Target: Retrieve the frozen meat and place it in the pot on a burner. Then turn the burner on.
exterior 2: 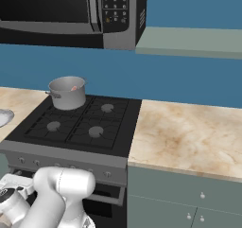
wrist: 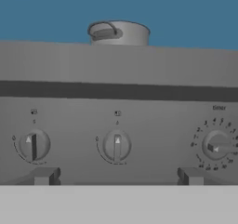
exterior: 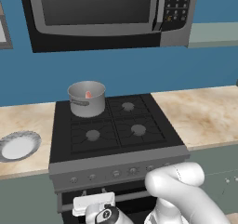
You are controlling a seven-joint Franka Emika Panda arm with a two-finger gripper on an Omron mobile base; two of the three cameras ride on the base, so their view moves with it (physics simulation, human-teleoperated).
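- Left base view: the frozen meat (exterior: 88, 95) is seen lying inside the pot (exterior: 87, 99) on the rear-left burner; only the knob turn is judged to remain.
- Right base view: the arm is folded low before the stove front.
- Hand view: two fingers (wrist: 45, 176) are spread wide apart, empty, straddling the middle knob (wrist: 116, 145); the knob matching the pot's burner should be confirmed before pinching squarely.
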